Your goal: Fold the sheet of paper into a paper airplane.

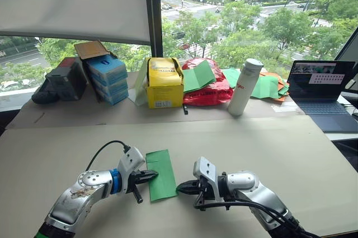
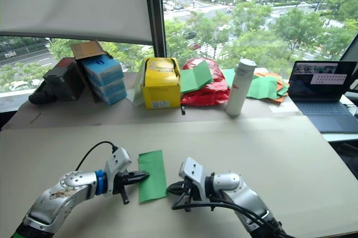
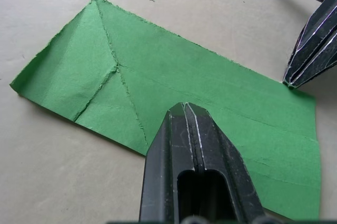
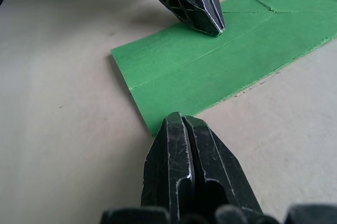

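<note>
The desk [image 1: 291, 154] is a wide beige surface running up to a window, and the folded sheet of paper [image 1: 161, 174] near its front edge serves as the landmark for everything else. Far behind the sheet and off to the right, an open laptop [image 1: 321, 95] sits at the desk's right side. Straight behind the sheet, at the back of the desk, stands a yellow box [image 1: 165, 83], with a red plastic bag [image 1: 208, 89] just to its right, a green sheet lying against the bag. Behind the sheet and to the left is a stack of blue boxes [image 1: 107, 78] with a dark case [image 1: 64, 79] beside it. A heap of green and orange sheets [image 1: 265, 85] lies behind and to the right, between the bag and the laptop, and a white bottle [image 1: 245, 87] stands upright in front of that heap.

The sheet of paper itself is bright green, folded into a long narrow rectangle lying flat on the desk, with diagonal creases meeting near its far end [image 3: 113, 68].

The left pincer [image 1: 150, 175] comes in from the sheet's left side, fingers closed together, their tip resting on the sheet's surface about midway along its length. The right pincer [image 1: 183, 187] comes in from the right, fingers likewise pressed shut, their tip at the near right corner of the sheet, touching its edge or just beside it.
</note>
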You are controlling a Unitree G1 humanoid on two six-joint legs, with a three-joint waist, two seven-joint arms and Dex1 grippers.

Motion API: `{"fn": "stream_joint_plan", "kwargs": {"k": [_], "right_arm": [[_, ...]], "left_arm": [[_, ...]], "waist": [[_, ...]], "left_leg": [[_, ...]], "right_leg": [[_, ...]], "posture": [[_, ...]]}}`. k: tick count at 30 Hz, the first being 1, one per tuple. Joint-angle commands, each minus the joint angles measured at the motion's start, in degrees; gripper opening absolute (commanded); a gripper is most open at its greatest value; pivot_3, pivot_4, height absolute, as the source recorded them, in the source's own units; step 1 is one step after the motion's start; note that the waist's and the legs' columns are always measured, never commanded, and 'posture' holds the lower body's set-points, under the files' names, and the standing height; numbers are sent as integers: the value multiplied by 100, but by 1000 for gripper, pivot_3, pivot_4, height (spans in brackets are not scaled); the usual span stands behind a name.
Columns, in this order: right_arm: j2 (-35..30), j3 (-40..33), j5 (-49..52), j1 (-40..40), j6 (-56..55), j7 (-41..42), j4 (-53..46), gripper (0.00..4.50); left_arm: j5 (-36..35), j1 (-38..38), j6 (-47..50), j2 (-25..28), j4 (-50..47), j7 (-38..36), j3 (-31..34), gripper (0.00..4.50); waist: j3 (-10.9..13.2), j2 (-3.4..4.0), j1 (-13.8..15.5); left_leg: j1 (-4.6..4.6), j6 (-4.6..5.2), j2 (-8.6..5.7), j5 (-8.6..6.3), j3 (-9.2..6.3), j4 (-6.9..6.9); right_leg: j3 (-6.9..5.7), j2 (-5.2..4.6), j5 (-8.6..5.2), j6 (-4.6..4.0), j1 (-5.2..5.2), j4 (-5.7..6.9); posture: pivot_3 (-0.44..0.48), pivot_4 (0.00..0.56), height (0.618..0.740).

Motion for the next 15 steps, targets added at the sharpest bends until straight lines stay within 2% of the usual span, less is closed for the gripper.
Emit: {"fn": "stream_joint_plan", "kwargs": {"k": [1,15], "right_arm": [[-176,425,-103,229,312,148,154,51],[-714,935,-614,16,9,152,-212,51]], "left_arm": [[127,101,146,51,106,-17,-165,0],[125,112,166,29,93,11,-173,0]], "waist": [[0,-1,0],[-4,-1,16]], "left_leg": [[0,0,0,0,0,-1],[0,1,0,0,0,-3]], "right_leg": [[0,0,0,0,0,-2],[-2,0,0,1,4,-13]], "posture": [[0,150,740],[0,150,740]]}}
